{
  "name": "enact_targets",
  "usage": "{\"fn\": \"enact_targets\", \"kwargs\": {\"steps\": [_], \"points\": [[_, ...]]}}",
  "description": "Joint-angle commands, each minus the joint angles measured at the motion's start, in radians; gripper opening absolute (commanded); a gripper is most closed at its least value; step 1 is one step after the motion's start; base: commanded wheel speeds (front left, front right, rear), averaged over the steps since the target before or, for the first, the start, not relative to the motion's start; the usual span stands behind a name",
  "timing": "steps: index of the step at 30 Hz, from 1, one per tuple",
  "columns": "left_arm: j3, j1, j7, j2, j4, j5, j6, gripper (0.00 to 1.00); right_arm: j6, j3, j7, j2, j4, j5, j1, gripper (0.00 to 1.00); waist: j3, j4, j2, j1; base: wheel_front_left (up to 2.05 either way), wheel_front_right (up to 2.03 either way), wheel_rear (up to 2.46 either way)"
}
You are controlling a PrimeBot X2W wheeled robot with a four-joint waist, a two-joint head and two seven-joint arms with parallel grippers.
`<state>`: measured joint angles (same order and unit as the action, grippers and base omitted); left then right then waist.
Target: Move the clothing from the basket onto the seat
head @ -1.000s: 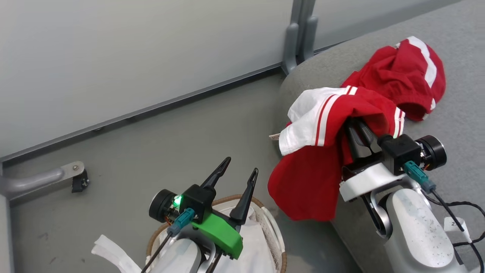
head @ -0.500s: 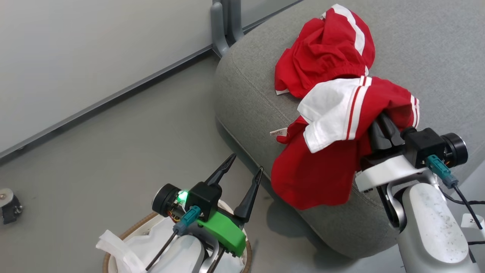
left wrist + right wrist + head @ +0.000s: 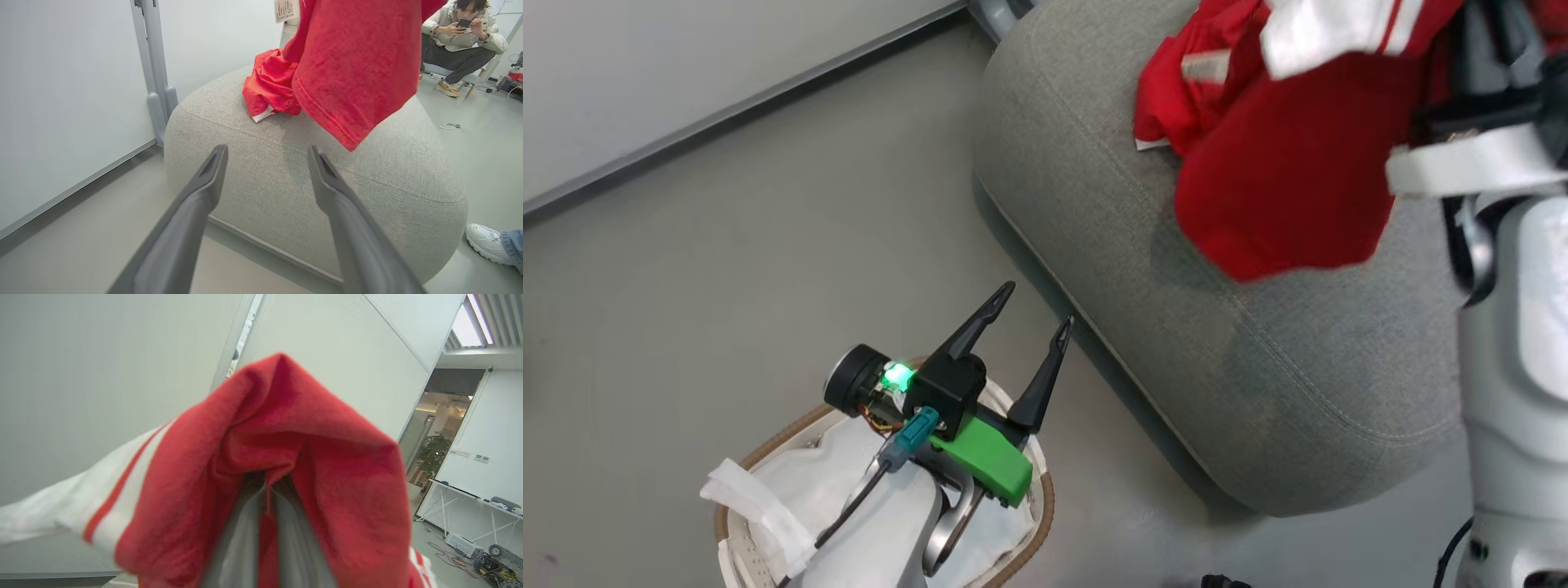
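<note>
**Striped garment (image 3: 1282, 180) held limp above the seat (image 3: 1176, 343)**

Right jaws, pressed together, pinch a fold of the striped garment, which hangs just above the seat. A second garment (image 3: 269, 85) lies crumpled on the seat. Left jaws are spread and empty beside the seat. The cloth looks light and floppy, so a bunched fold is likely the best place to grip.

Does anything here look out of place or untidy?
A white strip on the left arm sticks out over the basket's rim. The red-and-white garment hangs from the shut right gripper above the seat, not laid down yet.
</note>
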<state>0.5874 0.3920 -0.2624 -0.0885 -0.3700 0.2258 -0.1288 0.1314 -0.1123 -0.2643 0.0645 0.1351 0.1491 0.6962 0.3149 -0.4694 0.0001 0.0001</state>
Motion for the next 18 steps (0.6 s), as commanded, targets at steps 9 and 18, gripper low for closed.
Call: {"fn": "enact_targets", "kwargs": {"steps": [9, 18], "points": [[-0.011, 0.092, -0.003, -0.047, 0.035, -0.033, -0.002, 1.0, -0.001, -0.163, 0.0, 0.154, 0.079, 0.018, 0.288, 0.0, 0.232, 0.147, -0.0001, -0.0001, 0.0, 0.0, 0.0], [-0.022, 0.141, -0.003, -0.07, 0.069, -0.065, 0.002, 1.0, -0.001, -0.271, 0.0, 0.196, 0.223, 0.052, 0.346, 0.0, 0.358, 0.191, -0.0001, -0.0001, 0.0, 0.0, 0.0]]}}
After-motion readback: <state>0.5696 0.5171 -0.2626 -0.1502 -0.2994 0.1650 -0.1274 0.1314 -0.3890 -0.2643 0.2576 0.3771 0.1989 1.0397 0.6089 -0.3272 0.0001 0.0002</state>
